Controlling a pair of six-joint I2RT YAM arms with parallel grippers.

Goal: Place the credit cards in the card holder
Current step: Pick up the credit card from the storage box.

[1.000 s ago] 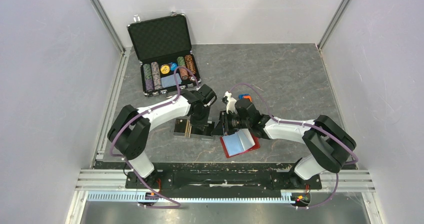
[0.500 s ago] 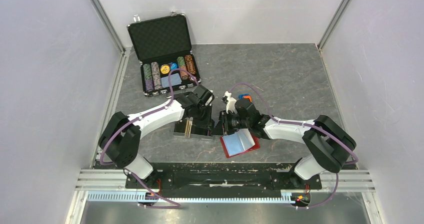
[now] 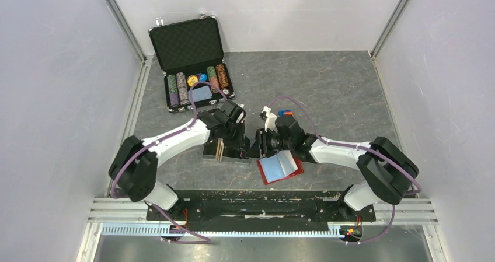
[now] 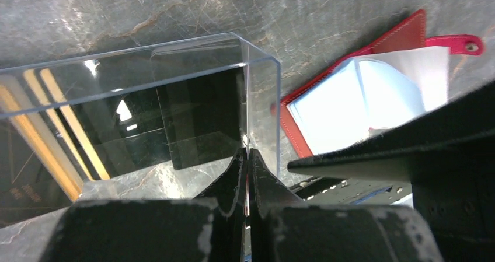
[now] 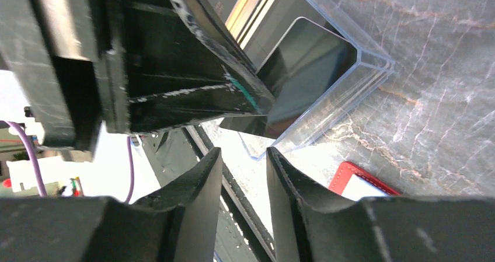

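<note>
**Top camera:** my left jaws hover over the small clear acrylic box, which sits left of centre by the near edge of the grey tabletop (image 3: 327, 93). Thin orange-gold strips lie toward its left end. My right jaws hover just beside its right end, next to an open red wallet (image 3: 299, 170). I see no loose card.

**Left wrist:** the jaws are together at the box's right-hand corner. Whether they pinch the wall I cannot tell.

**Right wrist:** the jaws are apart with nothing between them. A dark round-cornered sheet (image 5: 303, 58) leans in the end compartment, perhaps a card.

I judge the loading not yet finished.
</note>
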